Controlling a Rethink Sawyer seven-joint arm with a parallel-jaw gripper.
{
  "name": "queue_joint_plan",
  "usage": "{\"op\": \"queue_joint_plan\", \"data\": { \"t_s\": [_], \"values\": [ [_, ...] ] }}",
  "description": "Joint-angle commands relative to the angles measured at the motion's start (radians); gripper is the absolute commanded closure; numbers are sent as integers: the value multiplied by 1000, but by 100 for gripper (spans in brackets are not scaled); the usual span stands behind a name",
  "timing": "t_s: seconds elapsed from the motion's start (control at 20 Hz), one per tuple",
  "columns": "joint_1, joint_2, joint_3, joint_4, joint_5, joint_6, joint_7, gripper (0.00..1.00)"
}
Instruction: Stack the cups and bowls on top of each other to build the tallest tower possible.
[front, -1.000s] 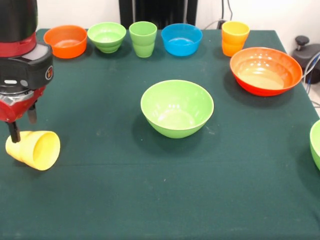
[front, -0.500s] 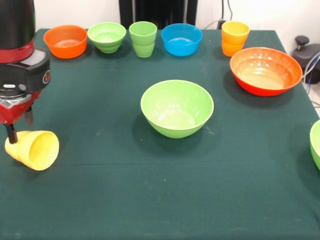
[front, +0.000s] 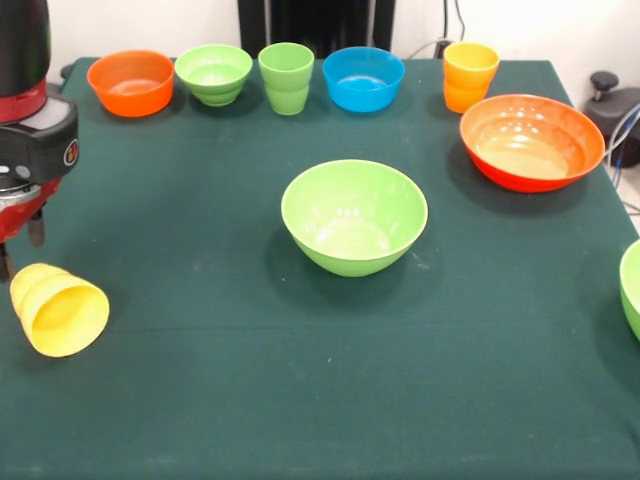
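The surface (front: 300, 400), draped in dark green cloth, carries everything still unstacked. Its largest piece in full view, the glossy orange-red round plastic bowl (front: 531, 140), sits upright near the far right corner, and a second large glossy light green round plastic bowl (front: 354, 215) stands upright at the middle. A sliver of another light green bowl (front: 632, 288) shows at the right edge, cut off; it seems close to the surface's edge, so a careless sweep could push it off.

Along the far edge stand a small orange round bowl (front: 131, 82), a small light green round bowl (front: 214, 73), a light green stepped plastic tumbler (front: 286, 77), a small blue round bowl (front: 363, 78) and an orange-yellow stepped tumbler (front: 470, 75), all upright and just beside one another. A reach into that row risks clipping a neighbour.

The red and black arm's claw (front: 18, 240) hangs at the far left, mostly cut off; two dark tips show, spread apart with nothing between them. Just below lies the yellow stepped plastic tumbler (front: 58, 309), tipped on its side, mouth toward the camera, near the left edge. Being round and glossy, it will likely roll if nudged, possibly off the surface, and a pinch on its curved wall may slip.
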Motion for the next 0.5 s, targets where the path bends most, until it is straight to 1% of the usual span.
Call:
{"op": "queue_joint_plan", "data": {
  "t_s": [0.05,0.2,0.35,0.5],
  "values": [
    [-10,35,142,-4,-73,-18,-78,0],
    [-8,64,128,-37,-72,-22,-52,0],
    [4,89,98,-79,-53,14,3,0],
    [10,126,55,-147,-34,67,64,0]
  ]
}}
